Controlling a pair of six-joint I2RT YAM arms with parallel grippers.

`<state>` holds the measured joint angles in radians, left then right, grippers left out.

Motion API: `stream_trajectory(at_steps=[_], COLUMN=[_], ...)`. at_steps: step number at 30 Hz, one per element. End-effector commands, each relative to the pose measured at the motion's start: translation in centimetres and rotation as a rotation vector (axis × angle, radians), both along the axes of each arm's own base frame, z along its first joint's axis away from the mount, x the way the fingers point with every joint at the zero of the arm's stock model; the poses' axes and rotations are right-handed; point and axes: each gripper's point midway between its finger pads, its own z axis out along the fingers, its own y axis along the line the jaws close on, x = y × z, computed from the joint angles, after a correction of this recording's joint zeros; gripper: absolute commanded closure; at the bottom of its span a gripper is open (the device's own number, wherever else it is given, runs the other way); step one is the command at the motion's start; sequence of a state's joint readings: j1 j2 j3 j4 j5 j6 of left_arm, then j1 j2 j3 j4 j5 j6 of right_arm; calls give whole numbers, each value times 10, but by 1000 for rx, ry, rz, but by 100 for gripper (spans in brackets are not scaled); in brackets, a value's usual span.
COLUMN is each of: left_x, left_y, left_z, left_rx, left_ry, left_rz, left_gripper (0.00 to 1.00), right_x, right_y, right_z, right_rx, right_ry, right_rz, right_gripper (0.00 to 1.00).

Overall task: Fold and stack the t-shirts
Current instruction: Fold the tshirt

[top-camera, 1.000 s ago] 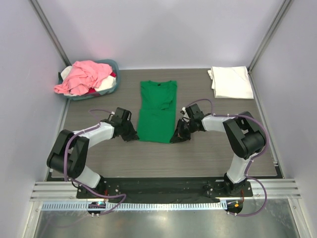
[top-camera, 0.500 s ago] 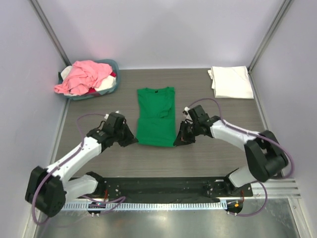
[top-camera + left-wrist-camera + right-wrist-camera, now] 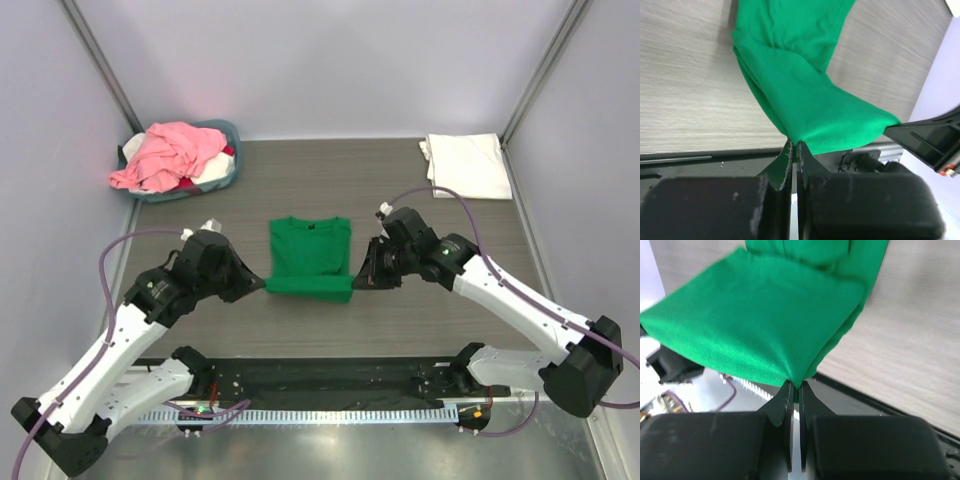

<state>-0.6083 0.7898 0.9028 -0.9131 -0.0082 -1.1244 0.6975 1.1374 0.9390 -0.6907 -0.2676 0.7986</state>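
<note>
A grey wood-grain worktop [image 3: 450, 300] is enclosed by pale walls. At its middle the green shirt [image 3: 310, 255] is laid with its long axis running near to far. The neck end rests flat on the far side, while the near hem is raised off the surface.

That hem is stretched left to right between the two arms. The left claw [image 3: 262, 284] is pinched onto its left corner and the right claw [image 3: 360, 282] onto its right corner. In each wrist view the fingers [image 3: 782, 165] are seen pressed together with a fold of green cloth nipped between them.

The rest of the shirt therefore lies straight away from both claws, toward the far side, and neither arm is placed nearer to it than the other. The next fold is judged to call for the hem being carried far-ward over the body, with both corners kept level so that the edge is laid square to the long axis.

A folded white shirt [image 3: 465, 165] is placed at the far right corner. A pink shirt [image 3: 170, 150] is heaped in the basket [image 3: 230, 178] at the far left.
</note>
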Motion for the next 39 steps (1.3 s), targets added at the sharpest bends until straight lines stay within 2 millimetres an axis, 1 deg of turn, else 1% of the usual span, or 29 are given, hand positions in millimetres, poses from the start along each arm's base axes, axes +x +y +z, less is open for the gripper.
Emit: stream_trajectory(at_steps=[1, 2, 4, 5, 6, 9, 10, 11, 12, 13, 15, 16, 17, 18, 19, 21, 27, 28, 29, 30, 31, 32, 33, 34, 35, 36, 37, 38, 39], left_x=[13, 17, 29, 34, 40, 61, 72, 76, 83, 95, 103, 112, 118, 126, 132, 147, 188, 193, 198, 207, 213, 218, 226, 232, 237, 242, 252, 257, 263], left_y=[21, 20, 16, 16, 15, 14, 18, 16, 16, 21, 15, 18, 15, 13, 15, 12, 10, 11, 11, 13, 13, 16, 16, 18, 20, 23, 25, 25, 28], left_z=[4, 5, 11, 12, 18, 17, 16, 15, 15, 12, 12, 13, 7, 6, 4, -4, -20, -21, -22, -18, -27, -31, -29, -44, -49, -55, -67, -73, -78], left_rx=[145, 161, 179, 190, 185, 187, 186, 168, 163, 171, 141, 140, 134, 131, 134, 135, 148, 148, 152, 152, 162, 168, 169, 184, 188, 190, 199, 196, 201], left_ry=[-17, -22, -31, -37, -49, -37, -23, -9, -15, 0, 7, 6, 29, 29, 31, 52, 97, 98, 97, 85, 107, 119, 112, 147, 159, 172, 198, 213, 220], left_rz=[48, 35, 32, 25, 23, 19, 40, 29, 26, 50, 16, 27, 14, 12, 12, 6, 9, 13, 11, 17, 16, 17, 19, 22, 23, 28, 30, 29, 22], left_gripper=[100, 100, 100, 100, 100, 100, 100, 100, 100, 100, 100, 100, 100, 100, 100, 100, 100, 100, 100, 99, 99, 98, 98, 97, 97, 96, 96, 94, 91], right_x=[23, 32, 41, 51, 57, 80, 85, 92, 101, 108, 122, 129, 134, 142, 148, 156, 188, 195, 201, 206, 214, 220, 224, 234, 241, 246, 258, 262, 269], right_y=[-20, -16, -16, -14, -14, -15, -16, -14, -17, -16, -22, -22, -23, -25, -24, -23, -17, -15, -17, -18, -17, -17, -17, -14, -16, -15, -12, -11, -9], right_z=[7, 12, 15, 17, 18, 21, 21, 24, 18, 21, 14, 18, 18, 12, 15, 12, -5, -1, -11, -13, -9, -20, -22, -20, -33, -38, -33, -35, -52], right_rx=[-161, -171, -196, -205, -213, -227, -230, -224, -234, -229, -247, -240, -241, -246, -239, -236, -246, -240, -252, -251, -245, -250, -250, -242, -252, -253, -240, -235, -243], right_ry=[-65, -73, -90, -94, -96, -103, -100, -107, -93, -97, -82, -93, -93, -78, -87, -80, -55, -68, -45, -43, -59, -36, -35, -49, -24, -14, -35, -22, 10], right_rz=[-52, -52, -41, -47, -46, -54, -55, -42, -49, -53, -59, -63, -65, -65, -66, -54, -35, -34, -37, -39, -39, -40, -42, -41, -47, -50, -52, -55, -50], right_gripper=[99, 99, 99, 99, 99, 99, 99, 99, 99, 99, 99, 99, 99, 99, 99, 99, 99, 99, 99, 99, 99, 99, 99, 99, 99, 99, 99, 98, 91])
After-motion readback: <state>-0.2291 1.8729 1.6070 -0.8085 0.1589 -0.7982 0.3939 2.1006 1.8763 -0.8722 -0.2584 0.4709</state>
